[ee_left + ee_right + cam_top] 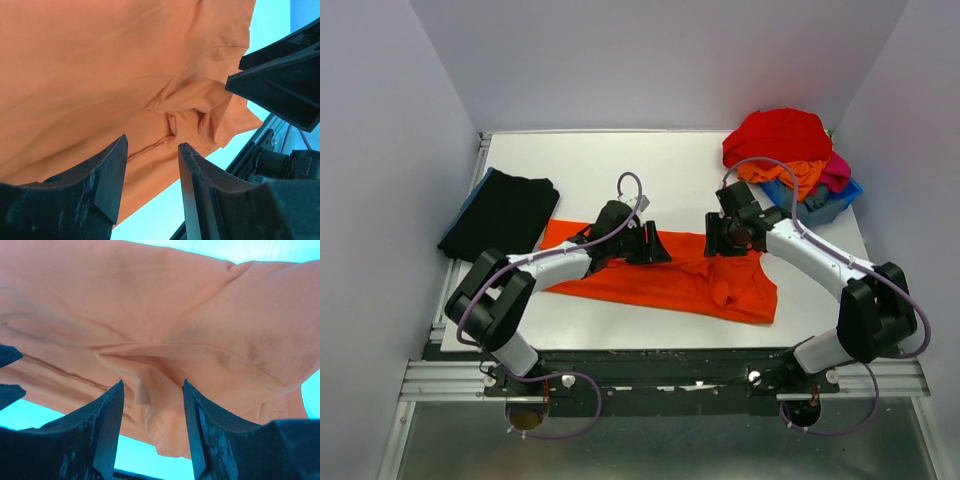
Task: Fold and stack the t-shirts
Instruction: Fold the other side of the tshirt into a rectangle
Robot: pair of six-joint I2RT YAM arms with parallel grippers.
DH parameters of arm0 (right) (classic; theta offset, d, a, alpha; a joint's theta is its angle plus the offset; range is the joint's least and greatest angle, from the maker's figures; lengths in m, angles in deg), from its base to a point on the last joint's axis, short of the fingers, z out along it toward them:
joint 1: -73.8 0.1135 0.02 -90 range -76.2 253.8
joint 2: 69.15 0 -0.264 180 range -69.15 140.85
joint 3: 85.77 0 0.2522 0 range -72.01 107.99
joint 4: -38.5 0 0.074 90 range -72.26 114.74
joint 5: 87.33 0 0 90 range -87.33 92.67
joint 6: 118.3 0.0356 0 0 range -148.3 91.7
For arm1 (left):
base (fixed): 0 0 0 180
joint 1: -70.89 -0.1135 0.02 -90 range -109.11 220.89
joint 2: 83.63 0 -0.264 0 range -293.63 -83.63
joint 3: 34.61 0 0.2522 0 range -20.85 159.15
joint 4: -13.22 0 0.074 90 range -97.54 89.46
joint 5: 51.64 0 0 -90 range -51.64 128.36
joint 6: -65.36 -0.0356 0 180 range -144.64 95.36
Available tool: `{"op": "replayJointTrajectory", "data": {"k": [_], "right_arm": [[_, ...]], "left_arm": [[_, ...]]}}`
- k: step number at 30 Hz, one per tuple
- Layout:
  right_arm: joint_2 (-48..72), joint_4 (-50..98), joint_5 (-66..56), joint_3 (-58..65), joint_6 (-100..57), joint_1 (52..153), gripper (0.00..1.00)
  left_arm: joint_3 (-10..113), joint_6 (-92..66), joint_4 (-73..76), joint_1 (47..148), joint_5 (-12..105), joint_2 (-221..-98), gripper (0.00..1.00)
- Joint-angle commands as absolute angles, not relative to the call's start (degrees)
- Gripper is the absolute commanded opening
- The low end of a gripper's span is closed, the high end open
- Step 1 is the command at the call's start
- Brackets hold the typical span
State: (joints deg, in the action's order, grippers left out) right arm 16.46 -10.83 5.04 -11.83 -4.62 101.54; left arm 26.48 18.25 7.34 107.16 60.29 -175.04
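Note:
An orange t-shirt [670, 280] lies spread across the middle of the white table, wrinkled at its right part. My left gripper [658, 247] is open over the shirt's far edge near the middle; in the left wrist view [151, 145] orange cloth [100, 75] lies beyond the fingertips, nothing held. My right gripper [713, 240] is open over the far edge a little to the right, facing the left one; in the right wrist view [152, 387] a raised fold of the shirt [150, 390] lies between the fingers.
A folded black t-shirt [502, 213] lies at the far left of the table [620, 160]. A blue bin [820, 200] at the far right holds a heap of red, orange and pink shirts [780, 140]. The right gripper shows in the left wrist view [285, 80].

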Motion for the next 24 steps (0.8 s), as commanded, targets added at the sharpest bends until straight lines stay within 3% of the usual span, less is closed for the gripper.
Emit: {"op": "replayJointTrajectory", "data": {"k": [1,9,12,24], "right_arm": [[11.20,-10.33,1.19,-14.87,-6.68,101.74,0.59],[0.83,-10.59,-0.68,-23.14,-2.38,101.83,0.56],[-3.91,-11.91,1.43,-25.42,0.61,101.83,0.50],[-12.90,-13.58,4.25,-28.68,4.40,101.83,0.47]], "left_arm": [[28.54,16.14,10.09,108.86,63.14,-175.65,0.55],[30.65,16.84,12.29,113.86,64.90,-178.37,0.49],[32.06,16.67,12.20,116.59,63.24,-179.69,0.49],[42.51,12.02,1.40,122.65,48.57,-185.84,0.42]]}}
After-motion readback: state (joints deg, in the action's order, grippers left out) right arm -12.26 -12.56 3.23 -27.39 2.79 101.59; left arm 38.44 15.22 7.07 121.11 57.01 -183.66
